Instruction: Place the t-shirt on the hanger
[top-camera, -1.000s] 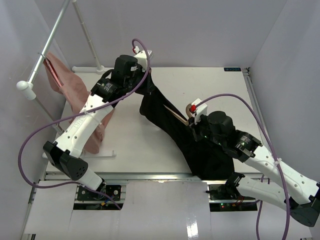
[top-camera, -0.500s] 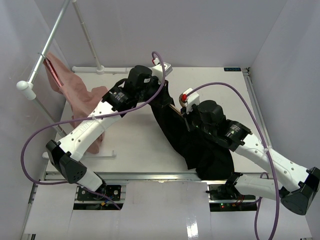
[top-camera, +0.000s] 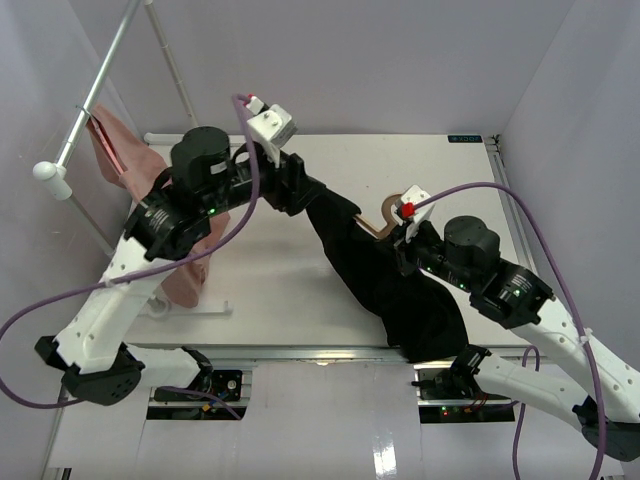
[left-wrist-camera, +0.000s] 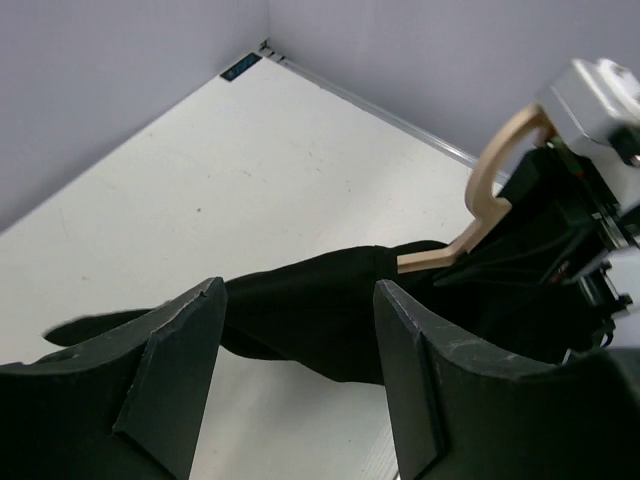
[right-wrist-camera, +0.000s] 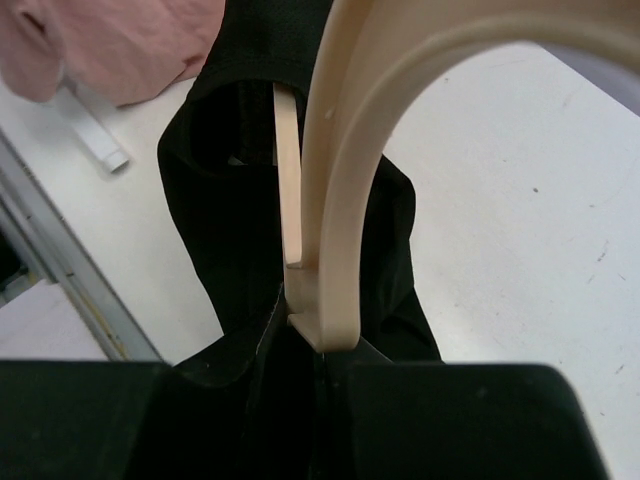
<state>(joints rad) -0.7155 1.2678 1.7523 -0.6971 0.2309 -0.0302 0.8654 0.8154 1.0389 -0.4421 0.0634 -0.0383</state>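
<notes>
Left jaws stand wide apart with nothing between them: in the left wrist view the two dark fingers (left-wrist-camera: 165, 380) are spread, and the black t-shirt (left-wrist-camera: 320, 310) shows through the gap beyond them, over the white worktop (left-wrist-camera: 250, 170). Right jaws are drawn in narrow on the hanger (right-wrist-camera: 335, 200), clamping it at the foot of its wooden hook, which arches up out of the grip in the right wrist view. Just beside the hook's foot, a thin wooden strip of the same hanger runs into the dark opening of the shirt. From above, the t-shirt (top-camera: 370, 270) lies as a long dark band running diagonally across the worktop (top-camera: 260, 270), from just beside the left jaws at the far middle down to the near edge on the right, where its wider end bunches under the right arm (top-camera: 500, 290). Whether the left fingers touch the cloth cannot be told. The hanger (top-camera: 388, 212) pokes its light tan hook out of the right side of the band, close by the right wrist; a length of its wooden arm also shows bare, and the rest of it is covered by the fabric, so how far it reaches inside cannot be told. At the left, a pink garment (top-camera: 130, 165) hangs from a grey rail (top-camera: 95, 85) and trails down onto the worktop beside the left arm (top-camera: 150, 230).
</notes>
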